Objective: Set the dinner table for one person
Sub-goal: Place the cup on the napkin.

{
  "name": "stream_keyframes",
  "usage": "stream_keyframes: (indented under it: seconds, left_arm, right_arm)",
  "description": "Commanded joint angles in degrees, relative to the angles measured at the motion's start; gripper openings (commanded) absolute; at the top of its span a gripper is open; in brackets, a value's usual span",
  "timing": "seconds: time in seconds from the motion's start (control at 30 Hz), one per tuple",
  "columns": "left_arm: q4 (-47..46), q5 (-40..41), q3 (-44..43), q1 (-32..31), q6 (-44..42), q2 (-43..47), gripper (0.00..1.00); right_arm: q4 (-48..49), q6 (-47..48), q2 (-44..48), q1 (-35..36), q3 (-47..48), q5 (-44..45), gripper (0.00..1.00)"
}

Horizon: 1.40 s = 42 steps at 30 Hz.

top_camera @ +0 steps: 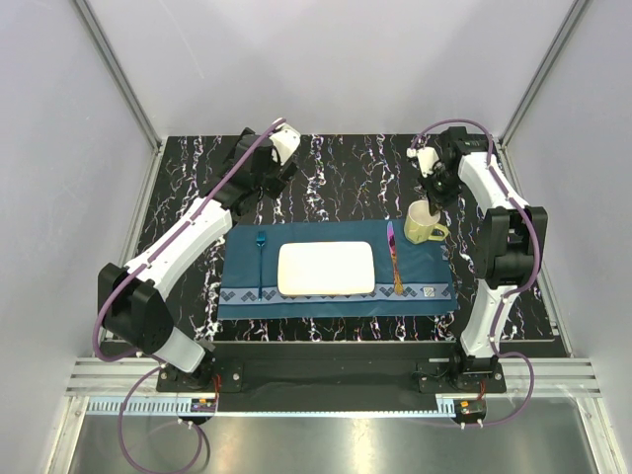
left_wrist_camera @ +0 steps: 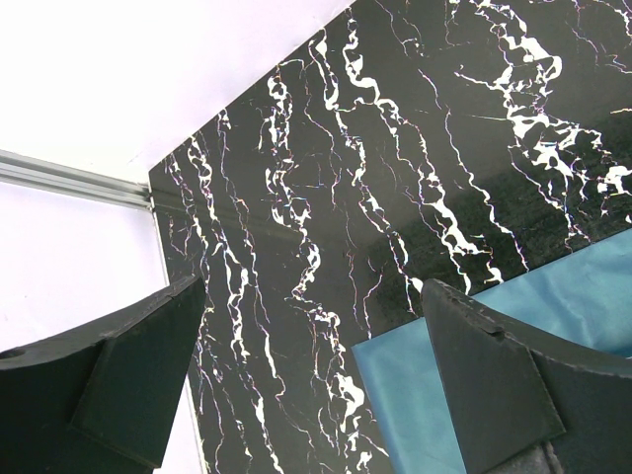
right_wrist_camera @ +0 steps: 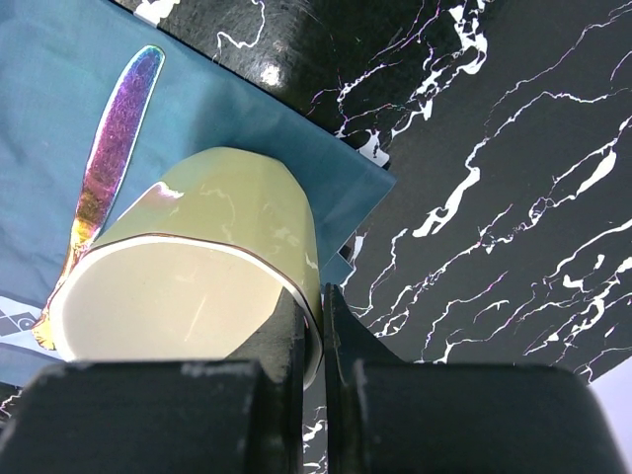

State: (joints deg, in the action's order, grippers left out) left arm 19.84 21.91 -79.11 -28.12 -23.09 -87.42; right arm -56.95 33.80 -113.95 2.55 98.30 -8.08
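Across the black marble counter [top_camera: 326, 163] lies a teal placemat [top_camera: 336, 301]. Just off its far left corner my left claw [left_wrist_camera: 311, 385] hangs spread wide and empty, and along the mat lie a fork [top_camera: 261, 259], a white rectangular plate [top_camera: 327, 269] and an iridescent knife [top_camera: 393, 257]. At the far right corner my right claw [right_wrist_camera: 321, 321] pinches the rim of the yellow-green mug [right_wrist_camera: 217, 227]; I judge this the mug-placing step, so next I should settle it flat, let go and rise without tipping it.
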Motion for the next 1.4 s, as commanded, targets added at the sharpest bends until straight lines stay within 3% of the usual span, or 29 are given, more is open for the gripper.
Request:
stream_keyframes:
  seconds: [0.0,0.07,0.1,0.77,0.8,0.87,1.03,1.1,1.23,1.37]
  left_arm:
    - [-2.61,0.94,-2.19,0.26,-0.29,0.58,0.99]
    - [-2.52,0.94,-2.10,0.26,-0.37,0.67,0.99]
    - [-2.61,0.94,-2.10,0.26,-0.37,0.58,0.99]
    - [-2.26,0.59,-2.89,0.17,0.33,0.14,0.99]
    - [-2.26,0.59,-2.89,0.26,0.42,0.05,0.99]
    - [-2.26,0.50,-2.98,0.26,0.33,0.05,0.99]
    - [-2.08,0.41,-3.15,0.17,0.50,-0.03,0.99]
    - [-2.17,0.41,-3.07,0.17,0.50,-0.03,0.99]
    - [-2.08,0.59,-3.15,0.17,0.50,0.14,0.99]
    - [-2.08,0.68,-2.98,0.26,0.59,0.14,0.99]
  right_arm:
    - [2.02,-0.14,0.57,0.09,-0.92,-1.15,0.00]
    - [1.84,-0.14,0.57,0.18,-1.09,-1.33,0.06]
    - [1.93,-0.14,0.49,0.09,-1.09,-1.33,0.17]
    - [-0.88,0.65,1.54,0.09,1.89,-1.86,0.47]
    - [-1.58,0.74,1.54,0.09,2.24,-1.86,0.54]
    - [-2.20,1.18,1.71,0.18,3.56,-1.94,0.56]
    - [-4.57,1.35,1.89,0.18,6.81,-1.94,0.76]
    - [-6.23,1.70,1.80,0.09,7.86,-2.03,0.78]
    - [-10.10,1.79,1.71,0.09,12.86,-2.73,0.98]
    - [-12.13,0.57,1.54,0.18,19.98,-0.72,1.00]
